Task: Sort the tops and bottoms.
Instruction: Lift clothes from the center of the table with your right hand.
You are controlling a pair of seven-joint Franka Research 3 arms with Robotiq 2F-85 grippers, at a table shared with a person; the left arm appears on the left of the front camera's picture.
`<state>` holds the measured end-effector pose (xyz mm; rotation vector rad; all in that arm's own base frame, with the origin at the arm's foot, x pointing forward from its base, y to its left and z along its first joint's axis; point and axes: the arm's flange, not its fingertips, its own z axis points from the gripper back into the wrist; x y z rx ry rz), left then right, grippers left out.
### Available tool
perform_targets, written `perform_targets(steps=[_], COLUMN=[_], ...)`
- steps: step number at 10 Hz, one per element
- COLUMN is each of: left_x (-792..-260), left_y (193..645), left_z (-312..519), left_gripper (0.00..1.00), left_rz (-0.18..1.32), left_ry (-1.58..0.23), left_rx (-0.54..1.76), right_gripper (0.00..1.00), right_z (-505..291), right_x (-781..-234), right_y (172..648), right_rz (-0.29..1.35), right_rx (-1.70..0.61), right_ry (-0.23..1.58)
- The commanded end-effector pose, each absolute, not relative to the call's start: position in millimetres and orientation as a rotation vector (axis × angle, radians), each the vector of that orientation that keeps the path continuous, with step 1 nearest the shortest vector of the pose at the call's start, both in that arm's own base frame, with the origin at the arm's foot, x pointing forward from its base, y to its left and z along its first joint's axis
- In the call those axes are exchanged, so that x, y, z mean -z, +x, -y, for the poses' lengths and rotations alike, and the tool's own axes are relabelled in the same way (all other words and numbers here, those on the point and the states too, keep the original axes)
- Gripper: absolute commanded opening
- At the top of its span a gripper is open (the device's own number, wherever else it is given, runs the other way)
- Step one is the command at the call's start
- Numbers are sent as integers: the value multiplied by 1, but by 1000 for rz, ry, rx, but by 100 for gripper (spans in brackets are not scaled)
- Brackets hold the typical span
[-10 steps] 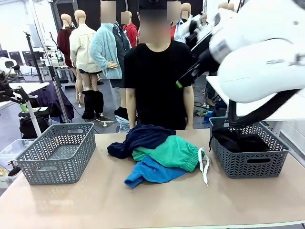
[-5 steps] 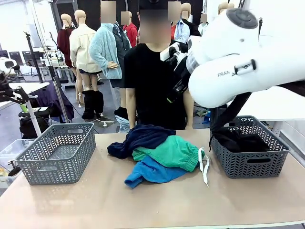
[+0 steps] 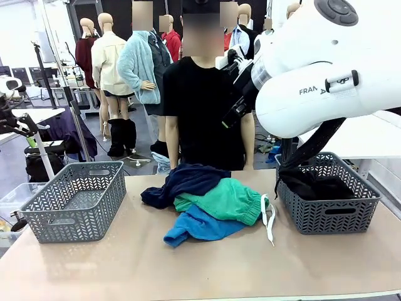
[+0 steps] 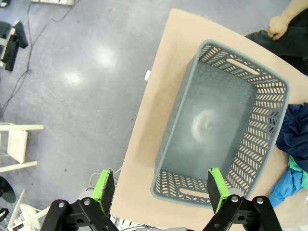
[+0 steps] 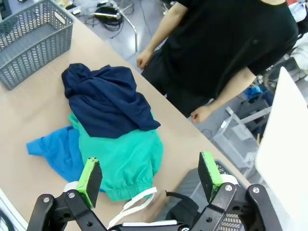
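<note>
A pile of clothes lies mid-table: a dark navy garment (image 3: 188,180) on top at the back, green shorts (image 3: 225,200) with a white drawstring (image 3: 268,219), and a blue garment (image 3: 200,227) underneath at the front. A black garment (image 3: 313,185) lies in the right basket (image 3: 326,216). My right gripper (image 5: 149,175) hangs open high above the green shorts (image 5: 122,161) and navy garment (image 5: 108,101), holding nothing. My left gripper (image 4: 160,187) is open and empty, high up beside the empty left basket (image 4: 260,139).
The grey left basket (image 3: 88,213) stands at the table's left end. A person in a black shirt (image 3: 203,106) stands at the far edge, hands (image 5: 143,58) down by the table. My right arm (image 3: 326,69) looms across the upper right.
My right arm has moved a little sideways and down, above the pile. The clothes and baskets have not moved. Both grippers stay open.
</note>
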<state>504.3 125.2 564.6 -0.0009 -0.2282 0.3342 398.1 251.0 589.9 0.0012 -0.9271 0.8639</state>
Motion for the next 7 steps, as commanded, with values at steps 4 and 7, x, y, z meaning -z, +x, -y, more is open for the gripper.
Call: perform_targets(steps=[4,7], left_x=[-564,-564], left_y=[503,503], left_z=[-125,-125], left_gripper=[100,100], left_rz=[225,225], left_ry=[22,22], left_rx=[-353,-353], right_gripper=[100,100], right_z=[-340,-374], right_x=[-545,-479], right_y=[494,549], right_rz=[640,522], right_rx=[-1042,-995], right_ry=[92,100])
